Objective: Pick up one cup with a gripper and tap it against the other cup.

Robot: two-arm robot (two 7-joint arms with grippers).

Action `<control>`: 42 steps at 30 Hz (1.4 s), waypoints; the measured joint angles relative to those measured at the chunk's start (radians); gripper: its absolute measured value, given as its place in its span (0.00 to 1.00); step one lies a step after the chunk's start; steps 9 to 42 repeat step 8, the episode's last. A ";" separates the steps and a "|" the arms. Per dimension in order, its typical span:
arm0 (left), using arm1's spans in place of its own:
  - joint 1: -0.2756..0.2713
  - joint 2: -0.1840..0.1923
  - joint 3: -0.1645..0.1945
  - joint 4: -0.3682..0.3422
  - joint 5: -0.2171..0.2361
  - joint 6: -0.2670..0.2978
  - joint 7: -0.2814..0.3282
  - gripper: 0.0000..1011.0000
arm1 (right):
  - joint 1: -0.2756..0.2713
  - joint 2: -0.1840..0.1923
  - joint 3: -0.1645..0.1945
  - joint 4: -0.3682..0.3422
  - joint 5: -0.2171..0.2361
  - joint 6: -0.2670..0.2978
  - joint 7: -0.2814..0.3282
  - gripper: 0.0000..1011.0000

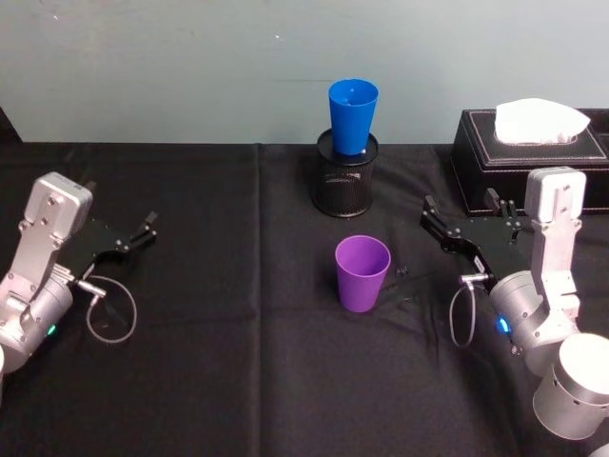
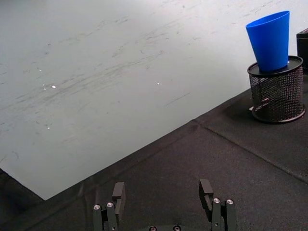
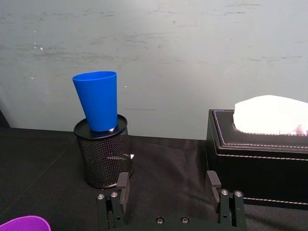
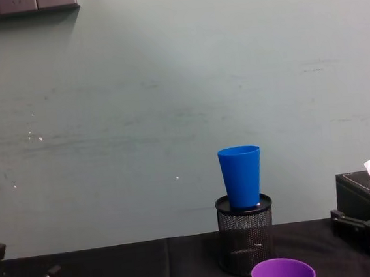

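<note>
The purple cup (image 1: 363, 273) stands upright and open-mouthed on the black cloth at the table's middle; its rim also shows in the chest view (image 4: 283, 274) and the right wrist view (image 3: 24, 224). Behind it, the blue cup (image 1: 353, 116) (image 4: 241, 175) (image 3: 98, 101) (image 2: 272, 41) stands upright on the closed top of a black mesh pen holder (image 1: 345, 176). My right gripper (image 1: 428, 214) (image 3: 168, 185) hovers open to the right of the purple cup, apart from it. Far to the left, my left gripper (image 1: 147, 231) (image 2: 162, 192) is open and holds nothing.
A black tissue box (image 1: 533, 152) (image 3: 260, 163) with a white tissue stands at the back right, just behind my right gripper. A pale wall closes off the table's far edge. Black cloth (image 1: 238, 362) covers the table.
</note>
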 joint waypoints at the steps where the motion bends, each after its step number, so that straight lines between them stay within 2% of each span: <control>1: 0.000 0.000 0.000 0.000 0.000 0.000 0.000 0.99 | 0.000 0.000 0.000 0.000 0.000 0.000 0.000 0.99; 42: 0.000 0.000 0.000 0.000 0.000 0.000 0.000 0.99 | 0.000 0.000 0.000 0.000 0.000 0.000 0.000 0.99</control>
